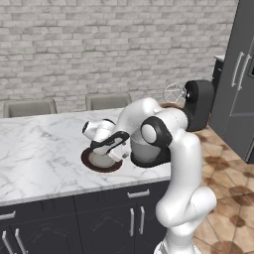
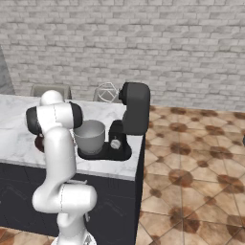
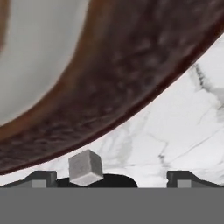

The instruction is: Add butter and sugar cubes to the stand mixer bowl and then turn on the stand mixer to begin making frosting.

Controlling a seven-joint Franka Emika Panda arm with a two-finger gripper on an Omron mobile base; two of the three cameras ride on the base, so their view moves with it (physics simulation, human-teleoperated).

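The black stand mixer [image 2: 129, 122] stands at the marble counter's [image 1: 39, 149] right end with its head tilted up, the grey stand mixer bowl [image 2: 89, 136] on its base. Beside the bowl lies the brown-rimmed plate [image 1: 92, 162]. The gripper [image 3: 111, 177] hangs low there, jaws wide and holding nothing, a pale sugar cube [image 3: 85, 167] on the marble between its tips, just off the plate's rim.

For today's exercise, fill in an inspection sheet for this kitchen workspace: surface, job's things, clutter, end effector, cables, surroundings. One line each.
Surface: white marble counter above dark cabinets.
Job's things: black stand mixer, head tilted up, whisk raised; grey stand mixer bowl on its base; one pale sugar cube on the marble just outside the brown-rimmed plate; butter not made out.
Clutter: nothing seen.
End effector: end effector open, low beside the plate, the cube between its fingertips, nearer one of them, not gripped.
Cables: nothing seen.
Surroundings: grey brick wall, two chair backs behind the counter, tiled floor.
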